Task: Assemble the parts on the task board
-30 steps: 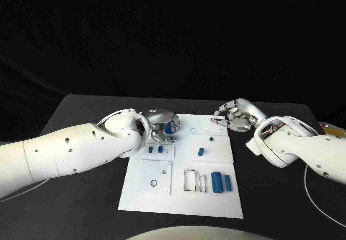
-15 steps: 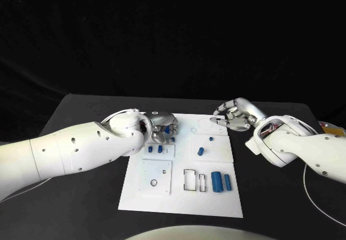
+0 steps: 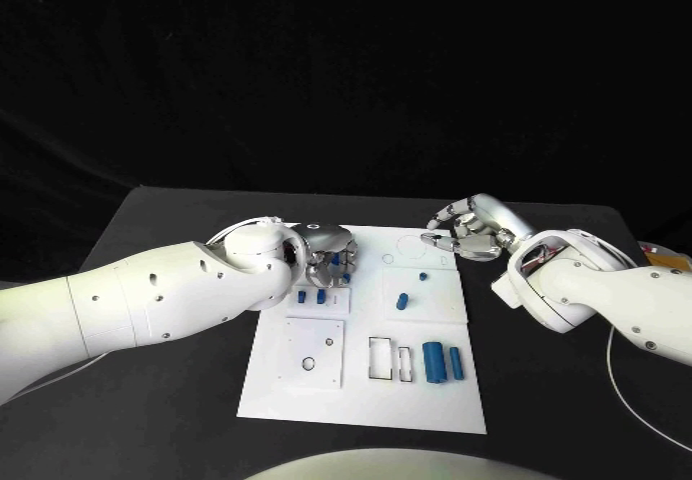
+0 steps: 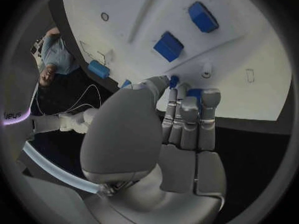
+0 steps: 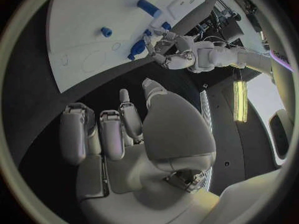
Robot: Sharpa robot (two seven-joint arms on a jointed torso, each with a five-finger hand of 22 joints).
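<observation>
We see a black table (image 3: 159, 400) with a white task board (image 3: 368, 400) lying flat in the middle of it. Small blue parts sit on the board.

The left hand (image 3: 326, 252) is over the far left part of the board. Its fingers are curled down close together, and a small blue part (image 3: 338, 259) shows between the fingertips. In the left wrist view the fingers (image 4: 190, 119) come together with the thumb, and bits of blue peek out at their tips, so we think this hand pinches the small blue part right above the board.

Just beside that hand, two short blue blocks (image 3: 309, 297) sit side by side on the board. In the left wrist view they look like two blue squares (image 4: 168, 46).

Near the middle of the board lies a slanted blue peg (image 3: 402, 300), and a tiny blue knob (image 3: 423, 276) sits a little past it. At the near right part of the board two long blue bars (image 3: 443, 362) lie next to each other, beside an empty slot (image 3: 381, 360).

The right hand (image 3: 470, 231) is at the far right corner of the board, just off its edge. Its fingers are curled in toward the palm, and in the right wrist view the hand (image 5: 124, 134) holds nothing
</observation>
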